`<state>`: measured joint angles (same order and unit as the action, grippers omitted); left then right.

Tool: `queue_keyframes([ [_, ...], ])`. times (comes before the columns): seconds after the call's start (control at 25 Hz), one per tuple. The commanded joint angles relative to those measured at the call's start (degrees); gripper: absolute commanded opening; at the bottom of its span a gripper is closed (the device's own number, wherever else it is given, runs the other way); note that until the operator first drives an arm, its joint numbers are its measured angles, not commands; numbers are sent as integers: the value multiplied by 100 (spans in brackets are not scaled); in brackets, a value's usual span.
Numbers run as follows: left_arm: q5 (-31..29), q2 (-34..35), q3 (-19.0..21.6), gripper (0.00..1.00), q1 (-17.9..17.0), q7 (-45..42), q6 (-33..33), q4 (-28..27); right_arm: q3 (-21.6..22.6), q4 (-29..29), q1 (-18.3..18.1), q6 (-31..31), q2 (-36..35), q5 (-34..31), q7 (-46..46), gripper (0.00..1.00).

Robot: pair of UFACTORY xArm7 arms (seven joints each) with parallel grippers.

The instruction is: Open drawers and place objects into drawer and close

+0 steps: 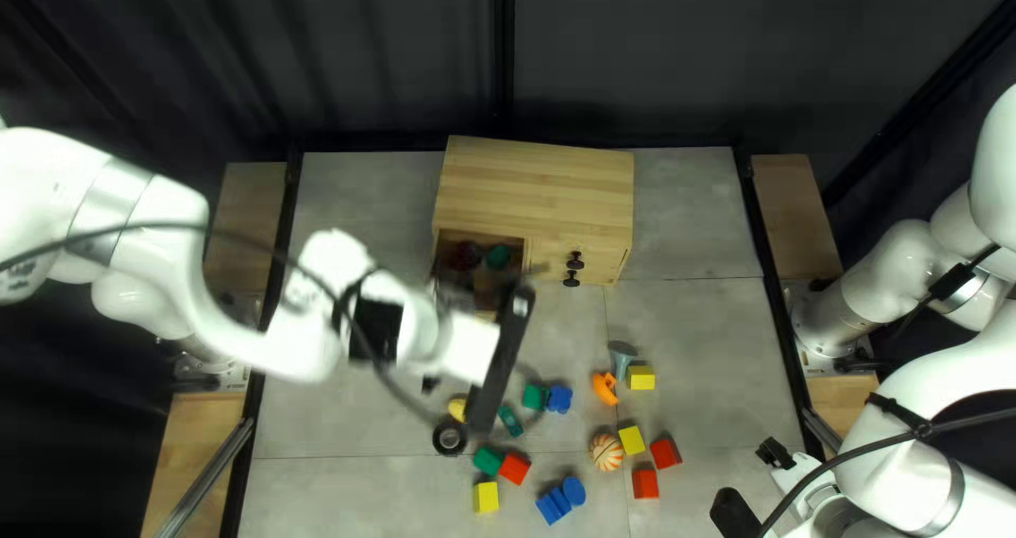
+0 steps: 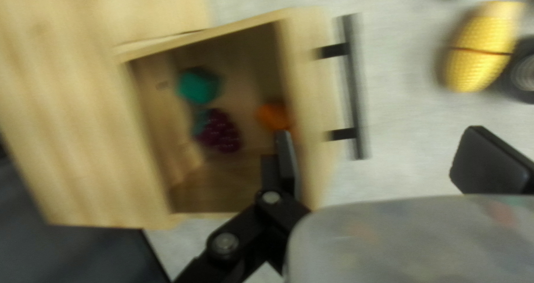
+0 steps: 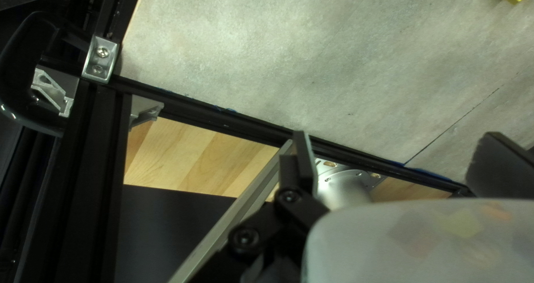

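Toward the far edge of our table [image 1: 699,348], the wooden drawer [image 2: 311,94] stood open, carrying a green block [image 2: 198,85], bumpy purple grapes [image 2: 222,131] and a smooth orange piece [image 2: 273,116]. We had our left gripper [image 1: 502,358] spread wide, 1 flat black finger above the drawer, 1 outside it; whether it touched wood, we couldn't tell. Toward the near right corner, our right gripper [image 1: 754,483] was spread too. Nearer the near edge lay ridged yellow corn [image 2: 483,49] and a striped ball [image 1: 606,451].
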<state>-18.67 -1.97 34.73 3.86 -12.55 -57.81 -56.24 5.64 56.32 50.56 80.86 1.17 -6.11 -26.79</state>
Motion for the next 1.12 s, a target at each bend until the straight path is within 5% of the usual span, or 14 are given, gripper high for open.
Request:
queue_keyframes([
  [0.04, -82, -1036, 191, 100, -466, -581, -81, -484, 0, 0, 0, 0, 0, 0, 0, 100],
  [0.4, -338, -2069, 126, 100, -484, 173, 163, -725, 0, 0, 0, 0, 0, 0, 0, 100],
  [0.56, -262, -2017, 76, 100, -295, 140, 585, -382, 0, 0, 0, 0, 0, 0, 0, 100],
  [0.84, -204, -1340, -90, 100, -367, -1520, 1663, 700, 0, 0, 0, 0, 0, 0, 0, 100],
  [1.12, -812, -1243, -497, 100, -738, -3572, 1976, 822, 0, 0, 0, 0, 0, 0, 0, 100],
])
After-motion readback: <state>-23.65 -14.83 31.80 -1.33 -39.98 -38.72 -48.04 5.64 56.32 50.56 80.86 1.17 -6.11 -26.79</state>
